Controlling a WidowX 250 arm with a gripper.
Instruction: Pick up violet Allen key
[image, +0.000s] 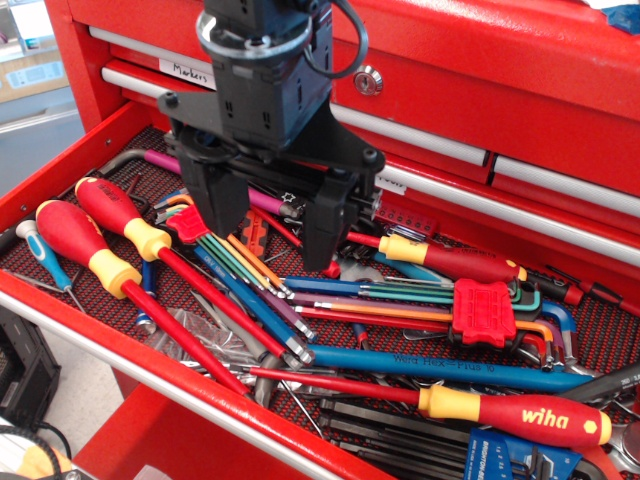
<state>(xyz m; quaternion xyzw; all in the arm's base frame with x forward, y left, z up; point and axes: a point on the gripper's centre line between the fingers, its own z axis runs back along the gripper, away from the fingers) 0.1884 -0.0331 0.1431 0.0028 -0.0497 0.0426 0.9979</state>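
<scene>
The violet Allen key (166, 160) lies at the back left of the open red drawer (60, 170). Its bare grey bent end (118, 162) points to the left. Its magenta shaft runs right, passes behind my left finger (213, 200) and shows again between the fingers. My black gripper (270, 215) hangs open over the key's right part, one finger on each side of that stretch of shaft. It holds nothing. I cannot tell whether the fingertips touch the drawer mat.
Two red-and-yellow screwdrivers (95, 250) lie at the left and a third one (520, 415) at the front right. A long blue hex key (450, 365) and red holders (485, 312) of thin coloured keys fill the middle. Closed drawers (520, 110) rise behind.
</scene>
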